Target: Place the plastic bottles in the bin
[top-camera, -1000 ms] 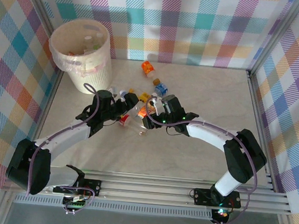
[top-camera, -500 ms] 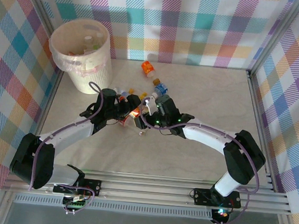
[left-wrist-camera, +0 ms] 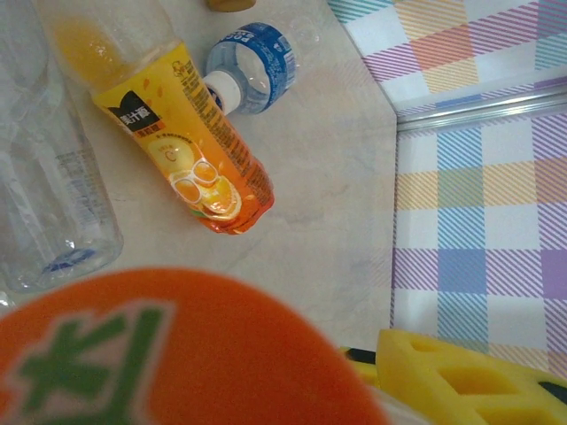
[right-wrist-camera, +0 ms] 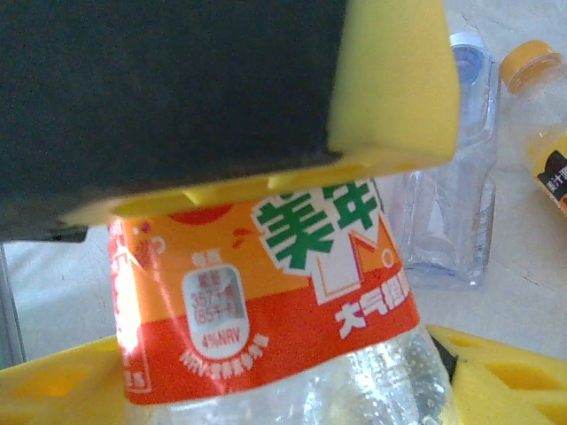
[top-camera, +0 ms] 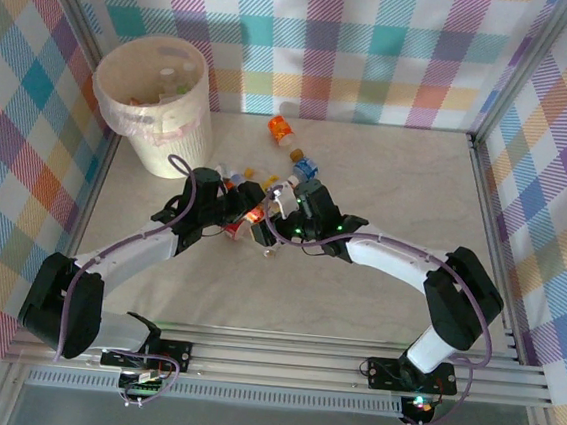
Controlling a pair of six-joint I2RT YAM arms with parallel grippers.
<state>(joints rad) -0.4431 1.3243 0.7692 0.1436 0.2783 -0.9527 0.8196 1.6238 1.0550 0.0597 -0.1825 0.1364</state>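
right gripper (right-wrist-camera: pixel 257 266) pads letting go of orange-label bottle (right-wrist-camera: pixel 292 257); left gripper (top-camera: pixel 235 211) at same bottle, grip unclear. bin (top-camera: pixel 169 151) at 10 o'clock, left arm (top-camera: pixel 129 248) nearer.

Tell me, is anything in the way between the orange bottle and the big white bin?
Nothing tall. Between the orange-label bottle and the bin only a few loose bottles lie on the table; the bin's high wall means lifting it over the rim.
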